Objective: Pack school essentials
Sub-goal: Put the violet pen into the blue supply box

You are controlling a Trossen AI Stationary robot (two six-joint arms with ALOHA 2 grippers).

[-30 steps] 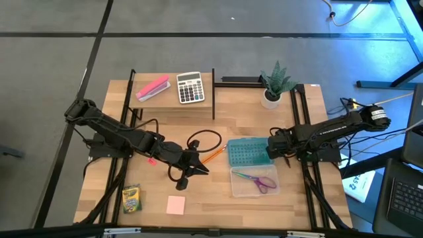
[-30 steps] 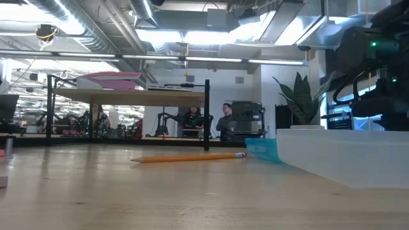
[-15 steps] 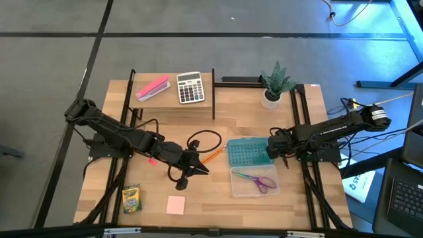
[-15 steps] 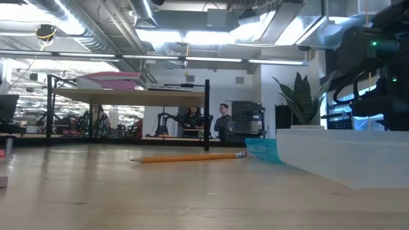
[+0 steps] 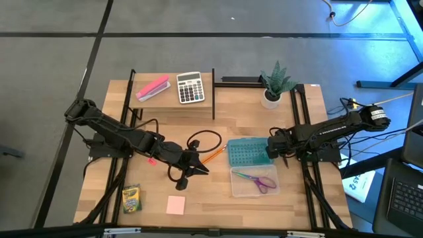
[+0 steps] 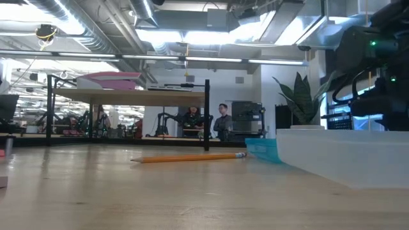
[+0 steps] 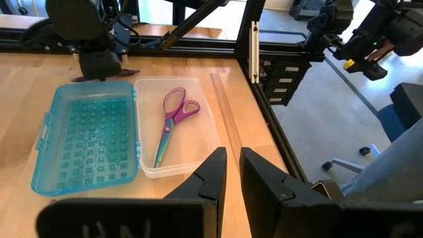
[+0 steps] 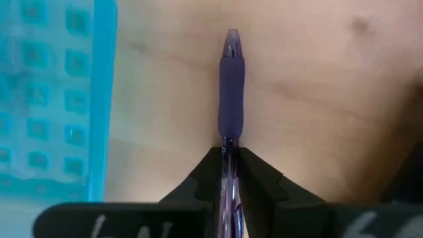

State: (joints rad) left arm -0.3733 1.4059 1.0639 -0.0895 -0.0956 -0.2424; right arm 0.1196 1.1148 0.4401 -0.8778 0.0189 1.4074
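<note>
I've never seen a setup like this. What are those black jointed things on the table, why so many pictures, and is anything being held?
Those are two robot arms, each ending in a two-finger gripper. One picture looks straight down from above, one sits level with the tabletop, and two come from cameras on the arms' wrists.

The right gripper is shut on a purple pen, beside the blue lid of an open clear case. Purple-handled scissors already lie inside. The left gripper is shut and holds nothing, near an orange pencil.

Still loose on the wooden table: a crayon box and a pink notepad. At the back sit a calculator, a pink block and a potted plant.
</note>
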